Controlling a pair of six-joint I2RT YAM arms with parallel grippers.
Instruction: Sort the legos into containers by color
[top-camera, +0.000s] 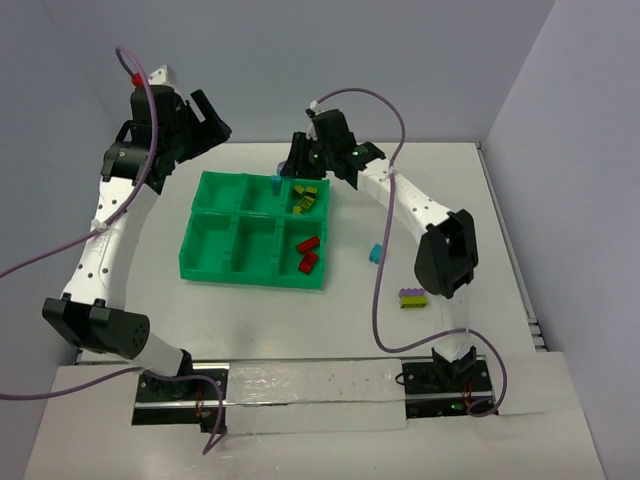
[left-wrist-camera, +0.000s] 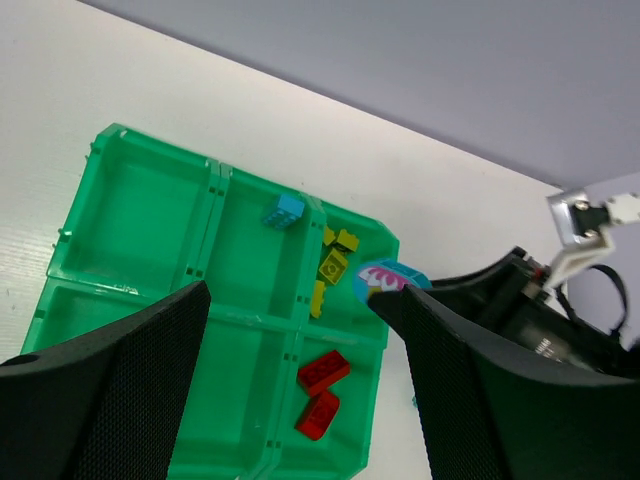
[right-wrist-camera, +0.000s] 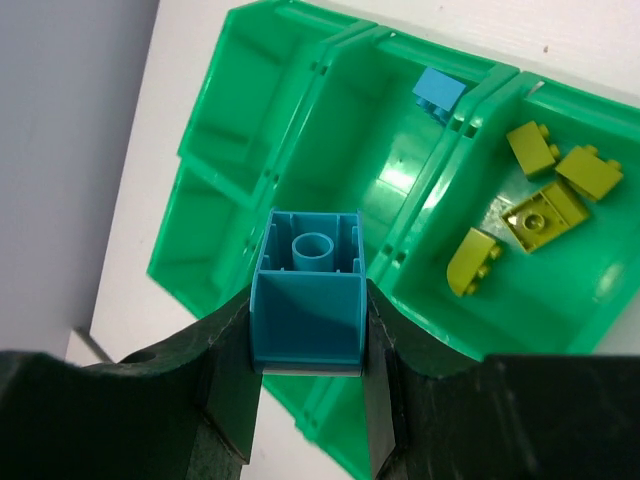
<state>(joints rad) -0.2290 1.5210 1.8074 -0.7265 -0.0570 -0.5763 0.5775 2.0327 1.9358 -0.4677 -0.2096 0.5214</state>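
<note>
The right gripper (right-wrist-camera: 308, 365) clamps a cyan brick (right-wrist-camera: 307, 310), likely light, stiff and slick, by its side walls over the green tray (right-wrist-camera: 245, 120); the left gripper (left-wrist-camera: 300, 400) gapes empty.

My left arm (top-camera: 100, 240) folds at a low elbow near its base on the near left, then stretches away to the far left. There the left gripper (left-wrist-camera: 292, 298) is tipped downward from a raised wrist, its two black fingers (left-wrist-camera: 120, 390) spread wide apart. My right arm (top-camera: 415, 205) climbs from the near right to a dark elbow joint and reaches forward and inward toward the centre, where the right gripper (right-wrist-camera: 308, 335) points down with its jaws clamped on the two sides of a cyan brick (right-wrist-camera: 307, 300), the hollow underside facing the wrist camera.
</note>
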